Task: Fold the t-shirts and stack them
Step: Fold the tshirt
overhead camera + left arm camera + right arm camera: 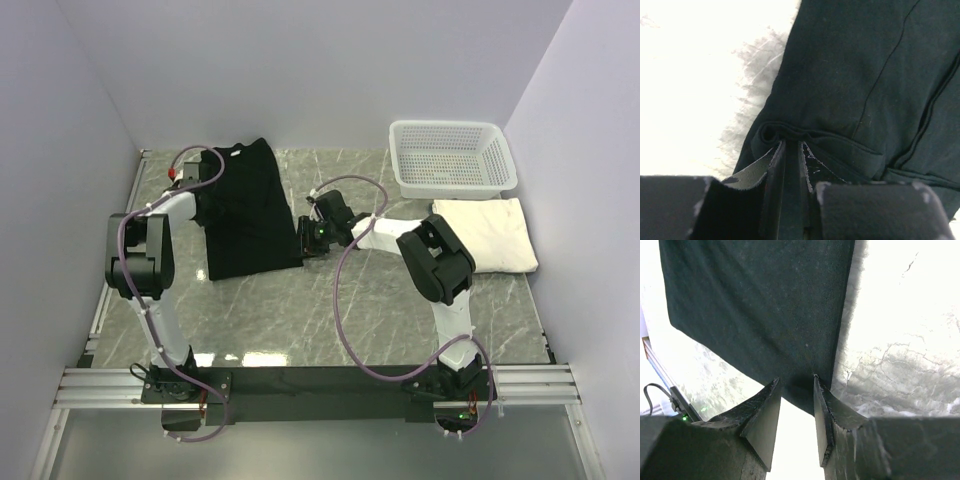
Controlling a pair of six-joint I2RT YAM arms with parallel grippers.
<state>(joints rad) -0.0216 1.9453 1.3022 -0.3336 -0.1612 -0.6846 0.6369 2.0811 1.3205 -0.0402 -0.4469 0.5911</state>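
Observation:
The black t-shirt (248, 210) lies on the marble table, folded into a long strip. My left gripper (207, 178) is at its far left edge; in the left wrist view the gripper (791, 143) is slightly open at a bunched fold of the black t-shirt (865, 75). My right gripper (303, 240) is at the shirt's near right corner. In the right wrist view it (796, 382) is open, its tips touching the corner of the black t-shirt (760, 305). The cream-white t-shirt (488, 233) lies folded at the right.
A white mesh basket (452, 156) stands at the back right, just behind the cream-white shirt. Grey walls close in the left, back and right sides. The arm bases are on a rail (320, 385) at the near edge.

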